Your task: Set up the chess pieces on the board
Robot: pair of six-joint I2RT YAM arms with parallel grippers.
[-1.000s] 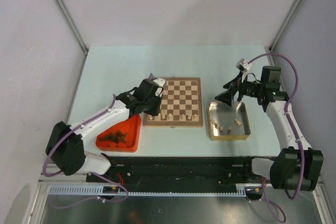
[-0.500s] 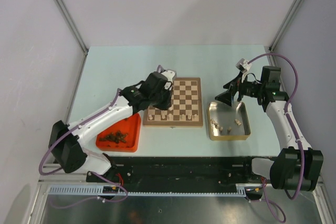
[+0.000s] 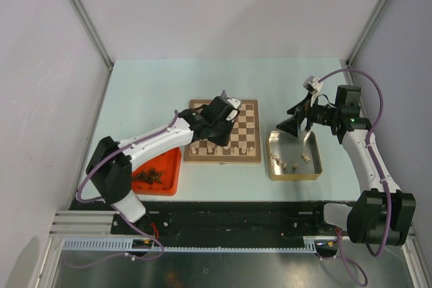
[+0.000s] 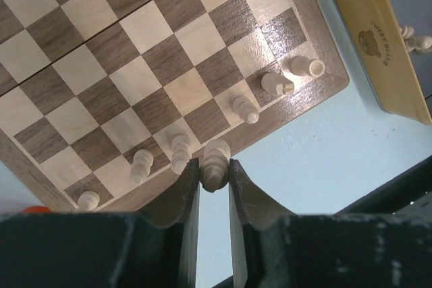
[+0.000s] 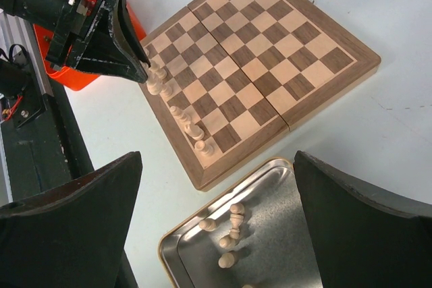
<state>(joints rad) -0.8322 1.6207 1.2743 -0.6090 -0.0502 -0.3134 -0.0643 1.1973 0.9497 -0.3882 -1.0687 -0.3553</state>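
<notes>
Left wrist view: left gripper [image 4: 214, 170] is clamped on a pale piece [image 4: 216, 152] at bottom centre, just over the board [image 4: 135, 65] rim. You're likely slotting it into the row of pale pieces [image 4: 246, 108] along that edge rank.

Right gripper [image 5: 216, 166] has its jaws wide apart and holds nothing. It hangs over the gold tin [image 5: 283, 220] in the lower frame, where the spare pale pieces [image 5: 233, 217] sit.

The surface is a pale blue-green table [image 3: 148, 92] with white walls [image 3: 236, 11]. The red tray [image 3: 172, 173] with dark pieces [image 3: 150, 175] sits lower left in the top view.
</notes>
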